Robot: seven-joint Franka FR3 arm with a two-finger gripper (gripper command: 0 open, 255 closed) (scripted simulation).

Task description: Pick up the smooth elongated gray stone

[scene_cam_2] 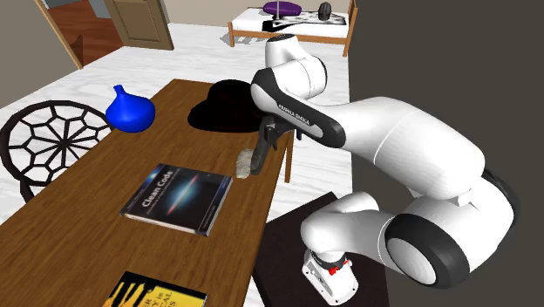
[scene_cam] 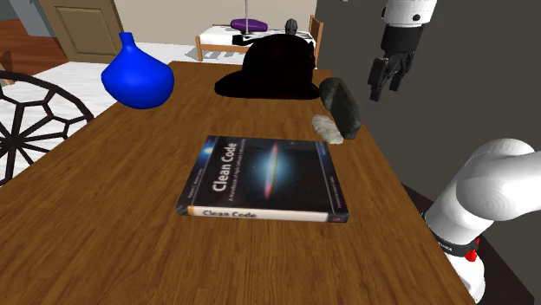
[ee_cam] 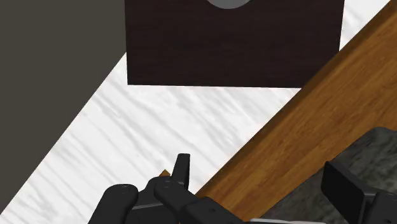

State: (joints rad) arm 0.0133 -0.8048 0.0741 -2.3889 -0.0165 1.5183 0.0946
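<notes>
A dark grey, smooth elongated stone (scene_cam: 340,106) lies near the table's edge on the shoulder view's right, just in front of the black hat (scene_cam: 269,68). A smaller pale rough stone (scene_cam: 327,128) (scene_cam_2: 247,161) rests against its near end. My gripper (scene_cam: 382,89) hangs open above and just beyond that table edge, to the right of the dark stone and not touching it. In the wrist view the fingers (ee_cam: 182,167) stand well apart over the floor and the table's edge, and the dark stone (ee_cam: 375,149) lies just past the other finger.
A "Clean Code" book (scene_cam: 264,178) lies mid-table and a blue vase (scene_cam: 136,76) stands at the far left. A yellow and black book (scene_cam_2: 157,292) sits at the table's near end. A wire chair (scene_cam: 35,121) stands beside the table. A dark wall (scene_cam: 433,52) rises behind the gripper.
</notes>
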